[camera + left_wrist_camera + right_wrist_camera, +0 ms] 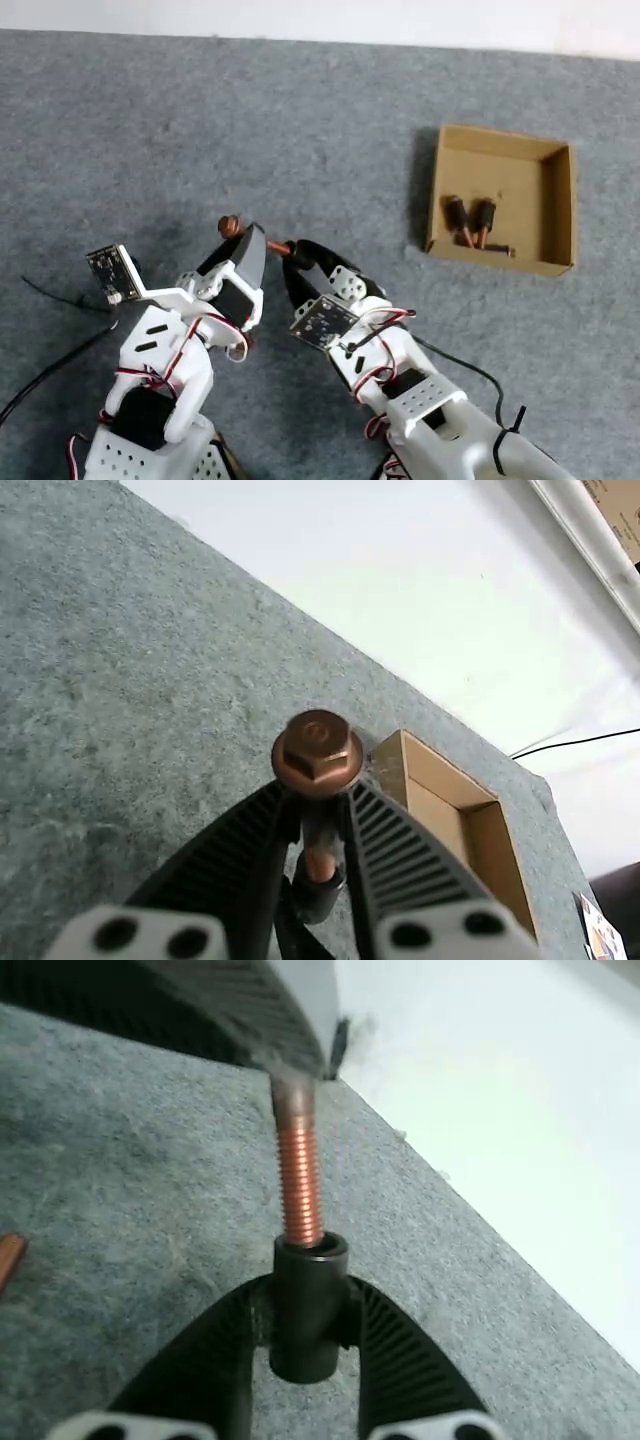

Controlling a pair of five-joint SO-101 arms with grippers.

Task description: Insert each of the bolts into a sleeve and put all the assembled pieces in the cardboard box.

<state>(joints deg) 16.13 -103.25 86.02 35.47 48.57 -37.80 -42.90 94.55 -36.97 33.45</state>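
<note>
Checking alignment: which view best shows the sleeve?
Right wrist view: the sleeve is close up, bolt tip at its mouth. High view shows it tiny; in the left wrist view the bolt partly blocks it.

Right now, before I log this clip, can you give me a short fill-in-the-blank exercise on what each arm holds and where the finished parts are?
1. The left gripper is shut on a copper ____.
2. The right gripper is shut on a black ____, with the threaded end at its mouth.
3. Assembled pieces already lie in the cardboard ____.

Missing words: bolt; sleeve; box.
</note>
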